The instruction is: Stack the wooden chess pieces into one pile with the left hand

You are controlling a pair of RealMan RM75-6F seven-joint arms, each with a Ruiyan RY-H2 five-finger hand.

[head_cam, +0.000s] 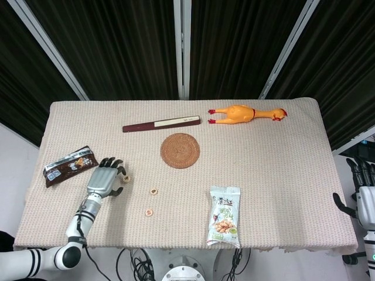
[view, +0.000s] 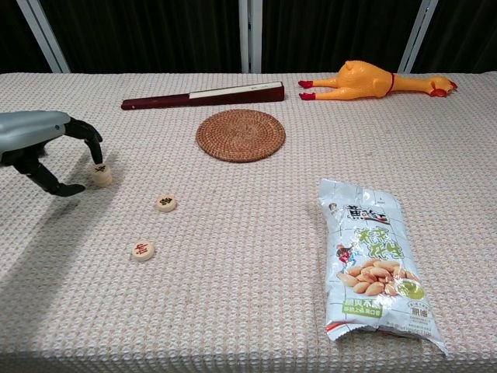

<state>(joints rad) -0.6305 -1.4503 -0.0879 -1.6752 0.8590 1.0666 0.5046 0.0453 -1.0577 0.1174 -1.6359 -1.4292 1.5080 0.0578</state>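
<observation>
The left hand's [view: 46,148] dark fingertips [view: 95,152] curl down over the nearest chess piece [view: 101,175], one tip touching its top edge while the thumb hovers apart just above the cloth — a loose claw, seemingly set to pinch the piece rather than holding it yet. That piece looks taller than the others, possibly two discs already stacked, though this is hard to confirm. Two more pale wooden discs lie apart on the cloth: one [view: 165,203] near the middle, another [view: 142,250] closer to the front edge — small, flat, round, each with a carved mark. The tablecloth [view: 248,295] is a coarse beige weave that should resist sliding. The right hand [head_cam: 368,205] hangs off the table's side, fingers loosely apart, holding nothing.
</observation>
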